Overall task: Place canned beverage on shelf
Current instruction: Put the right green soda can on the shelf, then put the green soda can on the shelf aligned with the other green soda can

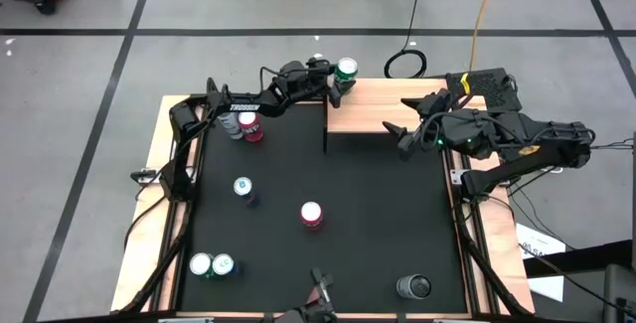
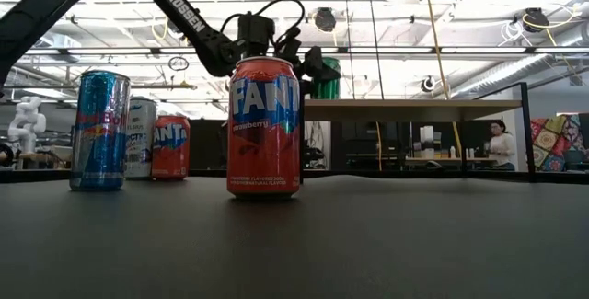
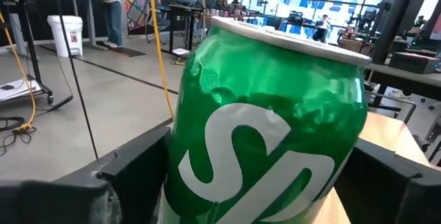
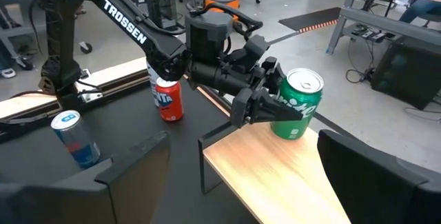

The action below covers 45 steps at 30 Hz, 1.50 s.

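A green soda can [image 4: 295, 104] stands upright on the far corner of the wooden shelf [image 4: 289, 169], the left tool [image 4: 265, 107] spread around its smooth, probably slippery, easily dented sides, best gripped mid-body; the right tool [image 1: 409, 124] hovers open nearby.

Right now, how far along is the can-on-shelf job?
Done: the green can stands upright on the shelf, at its far corner. In hand: the left tool is around that can, its fingers on either side. Left: draw that arm clear of the can. The right tool waits open over the shelf's other end. The other cans, such as the red can, stand on the mat.
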{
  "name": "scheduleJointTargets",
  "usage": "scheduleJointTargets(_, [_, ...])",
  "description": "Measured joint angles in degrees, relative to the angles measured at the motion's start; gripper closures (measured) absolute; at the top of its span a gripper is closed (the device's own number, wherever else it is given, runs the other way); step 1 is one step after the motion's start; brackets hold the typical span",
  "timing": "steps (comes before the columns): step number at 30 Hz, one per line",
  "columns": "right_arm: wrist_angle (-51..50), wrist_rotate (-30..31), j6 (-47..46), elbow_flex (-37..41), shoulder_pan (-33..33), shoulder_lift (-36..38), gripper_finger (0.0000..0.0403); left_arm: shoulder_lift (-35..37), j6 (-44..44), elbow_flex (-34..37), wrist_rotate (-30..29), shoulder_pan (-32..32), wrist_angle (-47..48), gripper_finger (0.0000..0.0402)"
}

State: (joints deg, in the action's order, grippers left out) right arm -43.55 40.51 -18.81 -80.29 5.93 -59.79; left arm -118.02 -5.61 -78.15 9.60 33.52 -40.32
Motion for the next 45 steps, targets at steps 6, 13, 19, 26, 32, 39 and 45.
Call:
scheduleJointTargets(6, [0.0, -0.02, -0.07, 0.02, 0.0, 0.0, 0.0049, 1.77, 0.42, 0.0, -0.14, 0.0, 0.63, 0.0006])
scheduleJointTargets(13, [0.02, -0.05, -0.65, 0.04, -0.02, 0.0, 0.0049, 7.9, 3.38, -0.07, -0.4, 0.76, 5.74, 0.0003])
scheduleJointTargets(19, [0.02, -0.06, -0.89, 0.04, -0.02, 0.0, 0.0049, 16.33, 7.72, -0.07, -0.96, 0.66, 20.66, 0.0002])
scheduleJointTargets(26, [0.04, -4.69, -1.53, 0.04, -0.79, -1.34, 0.0049, 28.57, 7.01, -0.07, -7.32, -1.06, 41.77, 0.0002])
scheduleJointTargets(32, [0.41, -10.95, -1.86, 0.04, -1.79, -6.04, 0.0049, 37.96, 5.29, -0.07, -11.16, -4.72, 58.07, 0.0034])
scheduleJointTargets(39, [9.25, -17.24, -1.72, 0.04, -1.79, -11.78, 0.0049, 44.27, -4.23, -0.04, -14.78, -9.78, 82.33, 0.006])
scheduleJointTargets(45, [15.74, -20.09, -4.09, 0.04, -1.79, -15.77, 0.0049, 47.48, -15.89, 0.04, -18.83, -16.55, 98.64, 0.0061])
